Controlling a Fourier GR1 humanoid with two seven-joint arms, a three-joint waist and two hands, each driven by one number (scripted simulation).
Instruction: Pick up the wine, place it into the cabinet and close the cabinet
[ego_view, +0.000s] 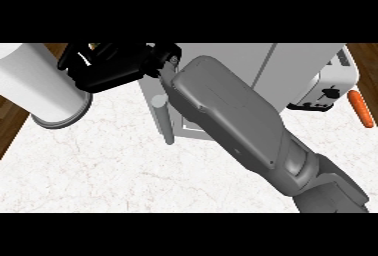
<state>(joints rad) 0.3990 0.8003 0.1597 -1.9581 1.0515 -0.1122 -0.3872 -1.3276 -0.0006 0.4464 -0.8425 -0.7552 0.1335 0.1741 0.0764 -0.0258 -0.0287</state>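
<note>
1. Fingers (77, 62) of the right hand (111, 65): dark & bunched up, can't tell if open or shut, or holding anything.
2. Wine: can't see it. Maybe hidden by the hand, maybe inside the cabinet (236, 52) already.
3. Hand is up by the cabinet's left side, next to the door (165, 125).
4. Door sticks out and looks open to me, so shutting it is prob. left to do.
5. No words or labels to read anywhere.

place: kitchen | surface: white marbled counter (111, 170) | appliance: toaster (332, 86) with black lever, far right | food: orange carrot (360, 108) just beside the toaster | storage: pale grey cabinet (295, 65) on the counter | ground: brown wood floor (10, 125) past the counter's left edge
</note>
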